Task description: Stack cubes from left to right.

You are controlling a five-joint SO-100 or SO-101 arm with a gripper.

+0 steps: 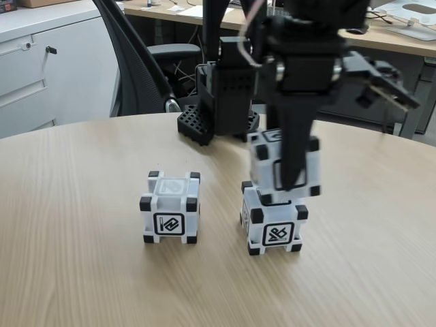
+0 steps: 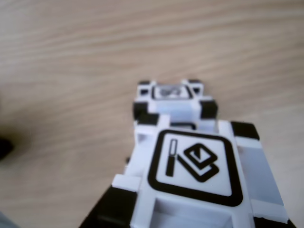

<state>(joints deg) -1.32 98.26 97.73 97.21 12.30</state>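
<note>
now the hand [image 1: 294, 182] pinches the upper cube [image 1: 283, 167] atop the lower cube [image 1: 272, 228].

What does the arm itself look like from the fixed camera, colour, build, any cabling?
The arm is all black, blocky plastic, with boxy motor housings. Thin pinkish-white wires loop near its upper part. The gripper has a long, flat, tapering black finger. No markings are readable.

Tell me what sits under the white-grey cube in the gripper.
Another white-grey plastic cube with black corners sits directly beneath the held cube. The gripper covers part of the held cube; the contact faces are hidden.
</note>
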